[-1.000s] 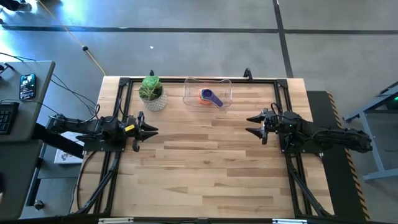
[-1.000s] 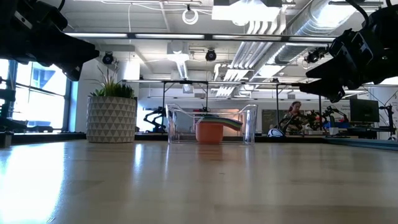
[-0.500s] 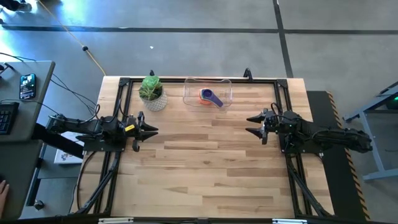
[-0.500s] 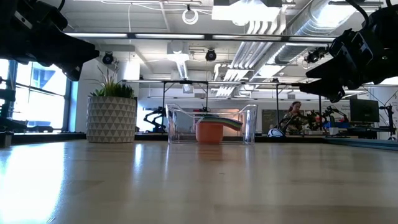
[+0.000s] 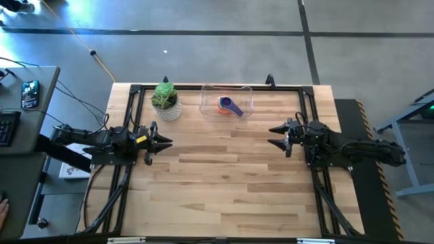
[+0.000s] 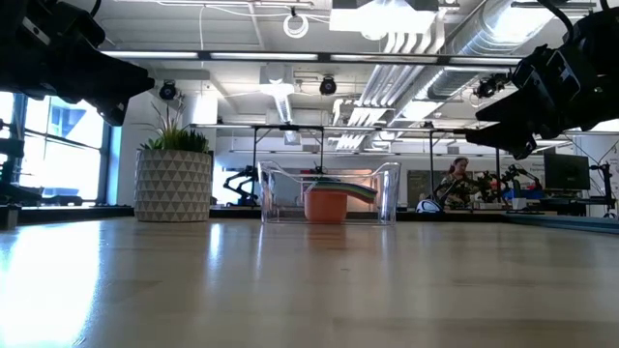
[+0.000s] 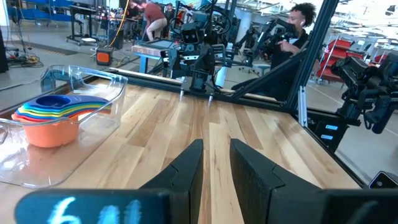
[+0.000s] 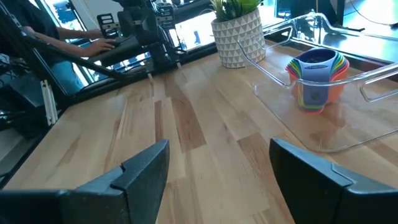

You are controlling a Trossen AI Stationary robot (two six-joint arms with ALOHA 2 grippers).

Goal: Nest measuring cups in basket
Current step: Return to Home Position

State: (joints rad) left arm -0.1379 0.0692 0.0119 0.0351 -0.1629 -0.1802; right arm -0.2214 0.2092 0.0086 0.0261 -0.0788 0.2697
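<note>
nested measuring cups (image 5: 229,105) sit in the clear basket (image 5: 206,95) at your table's far edge: likely light, stiff, slick; grip the handles. left gripper (image 5: 168,142) barely parted, right gripper (image 5: 271,135) wide, both empty.

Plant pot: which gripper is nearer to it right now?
Left. The left gripper is close to the plant pot at the table's left side; the right gripper is far across, past the basket.

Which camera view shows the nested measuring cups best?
The left wrist view: the measuring cups show their stacked coloured rims, orange outermost, inside the basket. The right wrist view shows them well too; the high view only a blue-and-orange spot; the low view mostly the orange side.
</note>
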